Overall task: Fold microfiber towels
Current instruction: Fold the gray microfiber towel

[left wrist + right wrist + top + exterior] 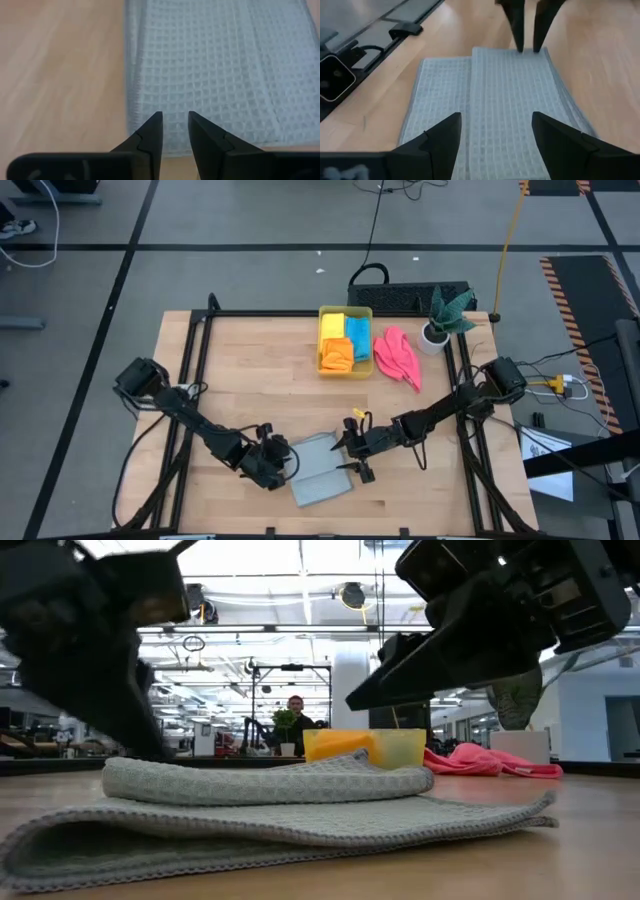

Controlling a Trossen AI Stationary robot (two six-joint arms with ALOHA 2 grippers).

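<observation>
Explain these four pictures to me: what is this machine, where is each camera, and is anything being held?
Two dark robot arms work at a wooden table. One picture looks straight down, one looks level across the tabletop, and two come from cameras on the wrists.

Near the front edge lies a light grey towel, partly folded over itself. The left gripper and the right gripper face each other across it, fingers open, holding nothing.

Farther back, a yellow bin holds yellow, blue and orange towels. A pink towel lies beside it, next to a potted plant. A person shows far behind.
</observation>
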